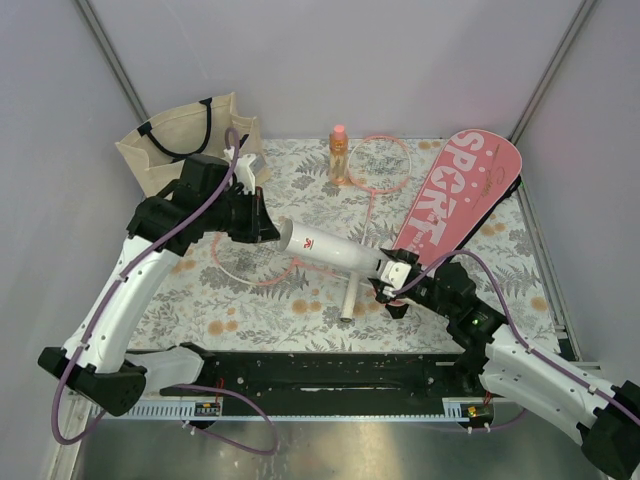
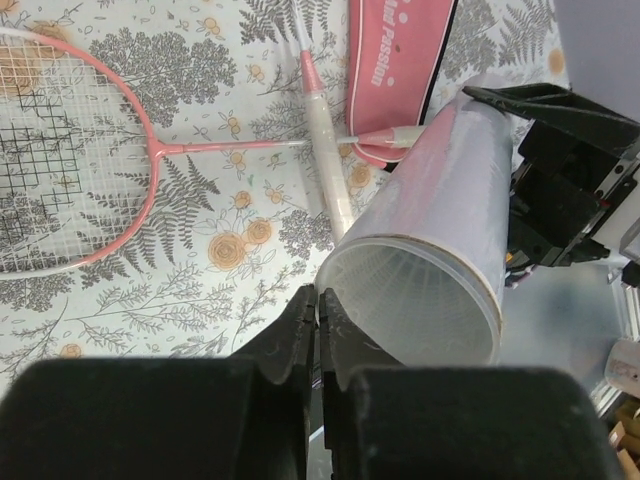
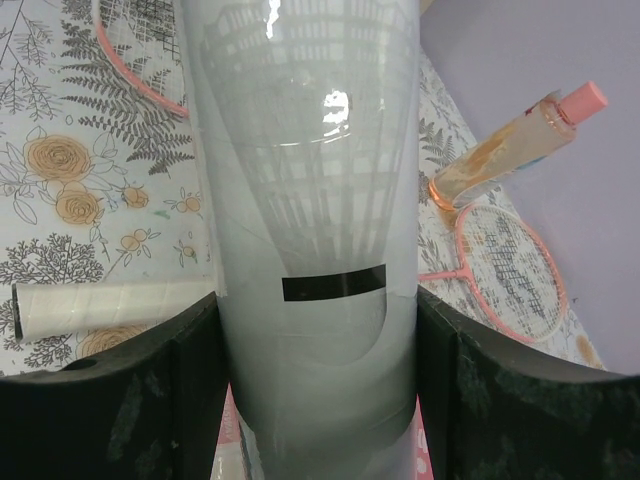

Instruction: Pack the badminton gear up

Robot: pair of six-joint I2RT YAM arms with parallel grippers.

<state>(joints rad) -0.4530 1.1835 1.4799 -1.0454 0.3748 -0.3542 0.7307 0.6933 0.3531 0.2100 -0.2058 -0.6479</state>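
My left arm hid part of the tote bag and the head of one racket. The tube overran my right wrist view at both ends and covered the rest of a white handle. The top edge of my left wrist view cropped the cover.

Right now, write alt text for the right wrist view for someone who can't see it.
A white tube fills the centre, gripped between the black fingers of the right pincer. Behind it, on a floral cloth, a white racket handle lies at left, and a bottle and a pink racket head sit at right.
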